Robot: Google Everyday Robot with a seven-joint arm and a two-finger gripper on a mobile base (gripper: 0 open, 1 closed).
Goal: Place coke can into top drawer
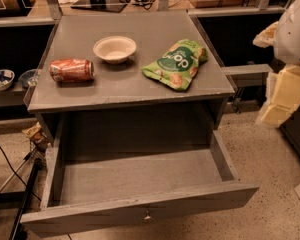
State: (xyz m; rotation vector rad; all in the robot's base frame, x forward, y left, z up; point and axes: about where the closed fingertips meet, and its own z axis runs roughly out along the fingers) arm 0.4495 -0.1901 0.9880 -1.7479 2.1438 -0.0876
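The coke can (71,70) lies on its side on the left of the grey cabinet top (135,86), left of and a little nearer than a white bowl. The top drawer (140,179) is pulled wide open below the top. Its inside is bare, and its small metal knob (147,215) sits at the centre of the front panel. My gripper (282,96) is the cream and white part at the right edge of the view. It is beside the cabinet, off the top, far to the right of the can, with nothing seen in it.
A white bowl (114,49) and a green snack bag (176,63) lie on the cabinet top. Shelves with small bowls (1,79) stand to the left. Cables and a black stand (20,204) run along the floor at the lower left.
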